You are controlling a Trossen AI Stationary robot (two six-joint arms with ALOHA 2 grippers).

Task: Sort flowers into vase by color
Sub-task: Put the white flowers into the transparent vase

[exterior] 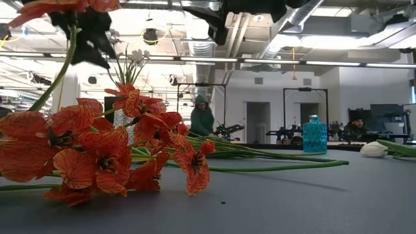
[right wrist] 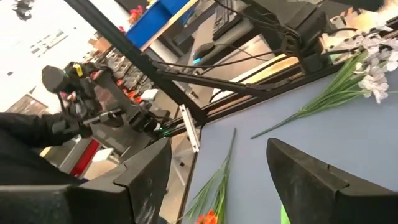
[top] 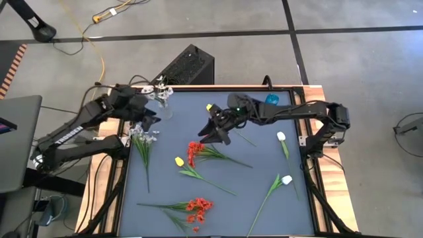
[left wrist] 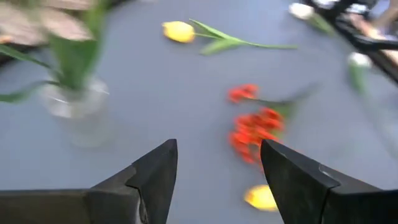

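Even overhead light, soft shadows; ceiling lamps (exterior: pixel 325 40) glare; the clear vase (left wrist: pixel 78 109) shows motion-blurred, near red flowers (exterior: pixel 84 153) soft.

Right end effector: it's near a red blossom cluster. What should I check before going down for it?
1. Right end effector open, nothing held: ok.
2. Red blossom cluster lying loose on the mat, close by: ok.
3. Yellow tulip clear of that cluster: cannot tell, the heads lie close.
4. Left end effector open, out of the way beside the clear vase: ok.
5. Blue vase upright: ok.
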